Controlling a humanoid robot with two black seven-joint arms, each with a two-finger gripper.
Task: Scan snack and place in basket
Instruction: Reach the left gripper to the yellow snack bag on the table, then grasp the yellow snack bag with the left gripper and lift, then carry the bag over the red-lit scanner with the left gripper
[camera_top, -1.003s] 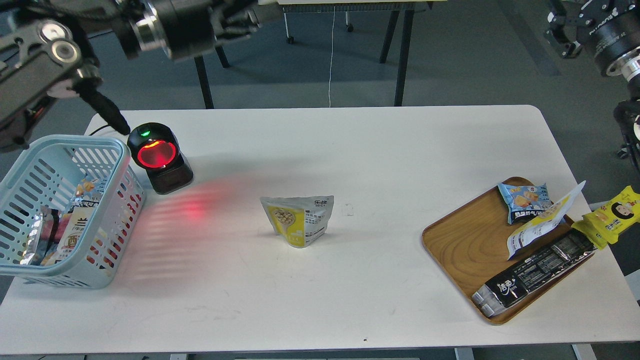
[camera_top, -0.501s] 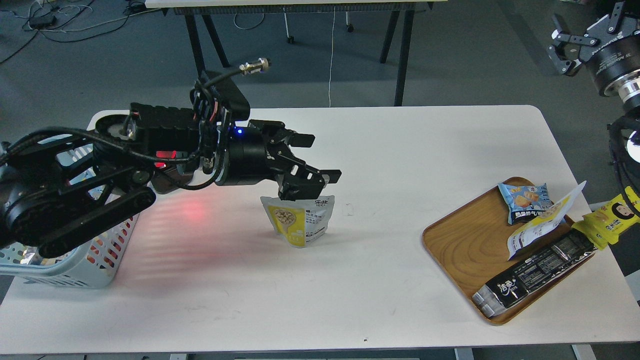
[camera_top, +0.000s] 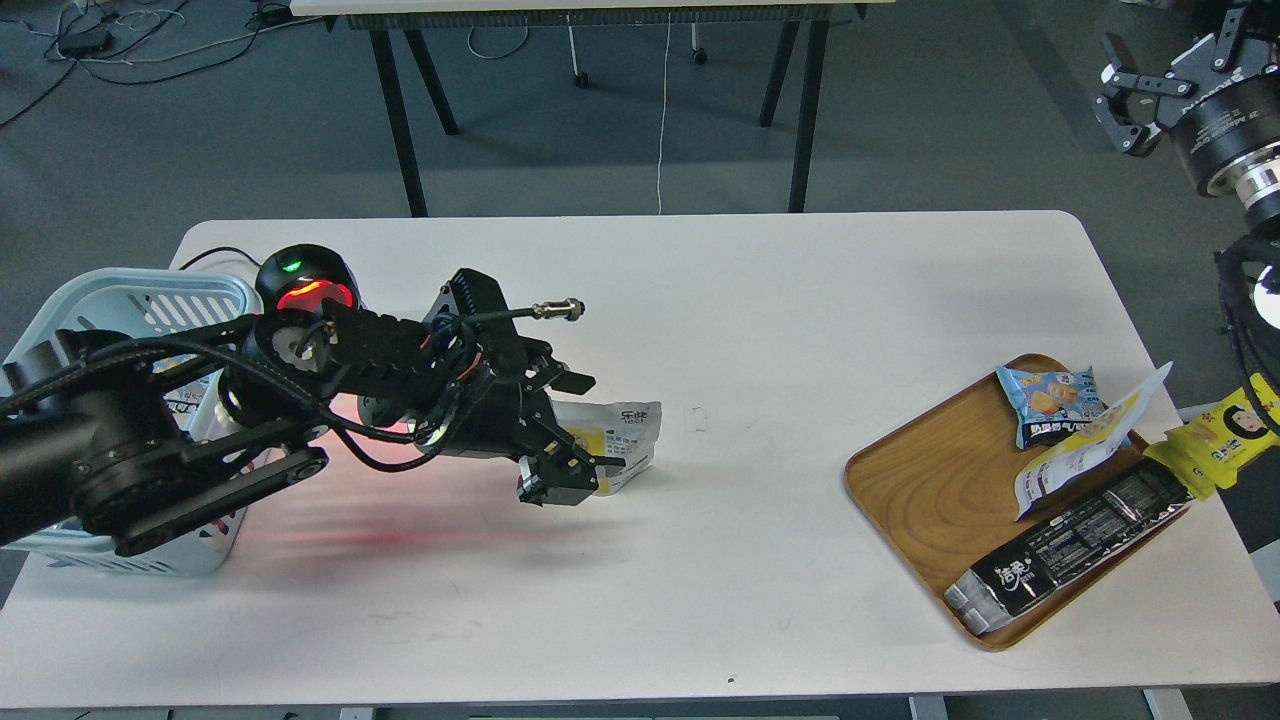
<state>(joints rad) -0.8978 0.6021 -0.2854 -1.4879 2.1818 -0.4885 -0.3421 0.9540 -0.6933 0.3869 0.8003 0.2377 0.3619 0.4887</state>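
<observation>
The snack (camera_top: 628, 440) stands near the middle of the white table (camera_top: 700, 300), with its white-grey printed panel and a strip of yellow showing. My left gripper (camera_top: 572, 436) has come in low from the left. Its fingers (camera_top: 572, 381) are spread on either side of the pouch's left part and hide its yellow front. I cannot tell whether the pads touch it. The light blue basket (camera_top: 150, 290) sits at the left edge, mostly behind my left arm. My right gripper (camera_top: 1125, 95) is open and empty, high at the top right, off the table.
A black scanner (camera_top: 305, 280) with a red window and green light stands beside the basket and casts red light on the table. A wooden tray (camera_top: 930, 480) at the right holds a blue pack (camera_top: 1050, 400), a flat white-yellow pouch (camera_top: 1085, 445) and a long black pack (camera_top: 1070, 545). A yellow cartoon-face pack (camera_top: 1225, 430) lies at its edge.
My left arm swung in from the upper left, then dropped from just above the snack to table level, so its fingers now straddle the pouch. The right arm barely moved.
</observation>
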